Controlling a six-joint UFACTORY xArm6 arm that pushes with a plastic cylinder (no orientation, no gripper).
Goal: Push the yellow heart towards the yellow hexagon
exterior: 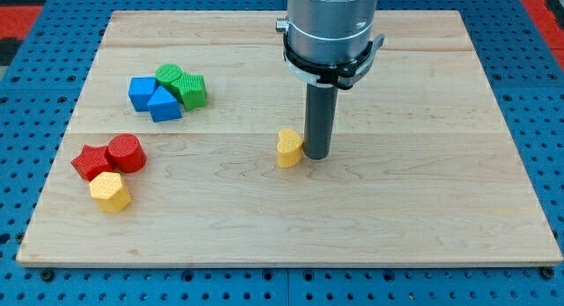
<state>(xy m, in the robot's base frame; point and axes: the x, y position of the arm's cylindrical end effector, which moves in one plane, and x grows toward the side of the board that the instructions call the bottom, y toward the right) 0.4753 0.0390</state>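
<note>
The yellow heart (288,148) lies near the middle of the wooden board. My tip (316,155) stands just to the heart's right, touching it or nearly so. The yellow hexagon (110,191) lies far off at the view's lower left, just below a red star-shaped block (90,162) and a red cylinder (126,153).
A cluster sits at the view's upper left: a blue block (141,93), a blue triangle-like block (164,104), a green cylinder (169,76) and a green block (190,90). The board's (397,227) edges border a blue pegboard surface.
</note>
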